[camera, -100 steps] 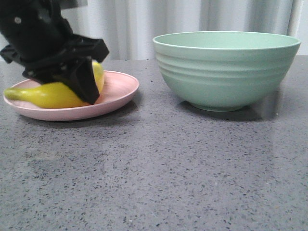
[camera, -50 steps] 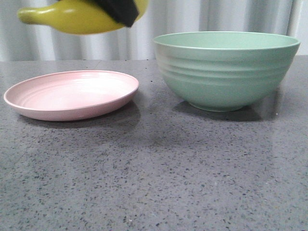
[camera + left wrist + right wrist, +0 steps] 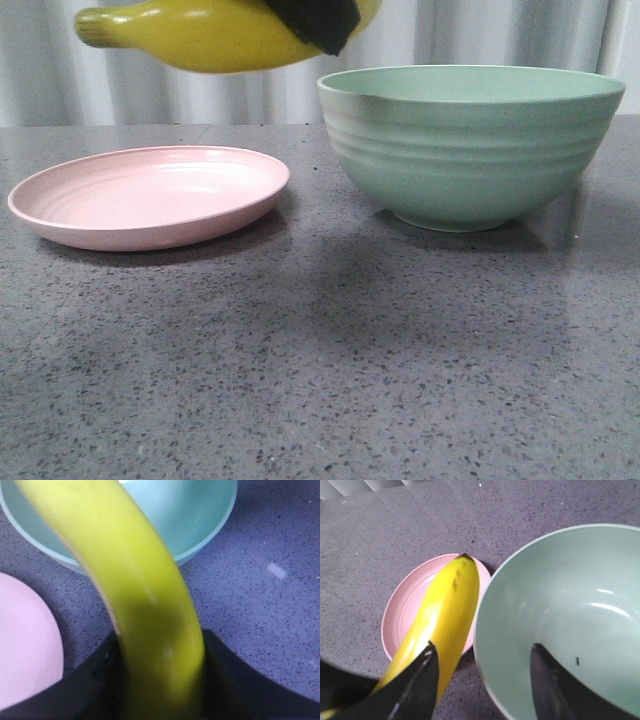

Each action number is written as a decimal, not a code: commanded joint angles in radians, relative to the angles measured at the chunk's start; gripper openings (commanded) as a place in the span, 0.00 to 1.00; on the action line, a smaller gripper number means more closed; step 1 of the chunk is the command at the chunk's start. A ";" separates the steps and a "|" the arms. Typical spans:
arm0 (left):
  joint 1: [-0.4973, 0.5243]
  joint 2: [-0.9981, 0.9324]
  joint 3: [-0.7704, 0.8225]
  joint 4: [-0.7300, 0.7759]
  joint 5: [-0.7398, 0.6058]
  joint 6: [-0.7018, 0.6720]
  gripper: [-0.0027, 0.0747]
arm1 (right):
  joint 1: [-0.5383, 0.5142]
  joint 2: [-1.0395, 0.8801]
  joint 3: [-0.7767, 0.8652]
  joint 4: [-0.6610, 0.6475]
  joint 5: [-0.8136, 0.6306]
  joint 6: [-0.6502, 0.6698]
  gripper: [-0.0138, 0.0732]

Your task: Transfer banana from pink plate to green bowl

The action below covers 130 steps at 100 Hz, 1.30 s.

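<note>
While gripped, banana (image 3: 215, 35) aloft.

This is looking like a staged test place made to resemble a kitchen: a grey speckled stone-like surface (image 3: 320, 380) is carrying a shallow pale pink plate (image 3: 150, 195) and a ridged mint-green bowl (image 3: 470, 145), while a plain white pleated curtain (image 3: 450, 35) is hanging behind.

grey speckled table (image 3: 330, 380) carries pink plate (image 3: 150, 195), green bowl (image 3: 470, 140).
</note>
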 commanded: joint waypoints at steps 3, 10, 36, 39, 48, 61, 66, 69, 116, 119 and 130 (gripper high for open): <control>-0.008 -0.036 -0.039 -0.017 -0.064 0.000 0.01 | 0.004 0.068 -0.086 0.050 -0.072 -0.012 0.55; -0.008 -0.036 -0.039 -0.017 -0.065 0.000 0.01 | 0.007 0.115 -0.118 0.092 -0.072 -0.012 0.55; -0.008 -0.036 -0.039 -0.017 -0.074 0.000 0.01 | 0.018 0.224 -0.218 0.183 -0.052 -0.012 0.55; -0.008 -0.036 -0.039 -0.017 -0.076 0.000 0.01 | 0.023 0.230 -0.224 0.190 -0.048 -0.012 0.55; -0.008 -0.036 -0.039 -0.017 -0.076 0.000 0.01 | 0.041 0.250 -0.234 0.193 -0.047 -0.012 0.55; -0.008 -0.036 -0.039 -0.017 -0.076 0.000 0.01 | 0.045 0.269 -0.234 0.195 -0.047 -0.012 0.54; -0.008 -0.036 -0.039 -0.017 -0.076 0.000 0.01 | 0.045 0.273 -0.234 0.195 -0.045 -0.012 0.52; -0.008 -0.036 -0.039 -0.017 -0.076 0.000 0.01 | 0.045 0.274 -0.234 0.195 -0.045 -0.012 0.50; -0.008 -0.050 -0.049 -0.017 -0.062 0.000 0.58 | 0.027 0.274 -0.234 0.189 -0.050 -0.012 0.07; -0.008 -0.058 -0.054 -0.017 -0.058 0.000 0.58 | 0.015 0.274 -0.234 0.187 -0.054 -0.012 0.07; -0.008 -0.096 -0.082 -0.017 -0.052 0.000 0.58 | -0.037 0.274 -0.246 0.184 -0.065 -0.012 0.07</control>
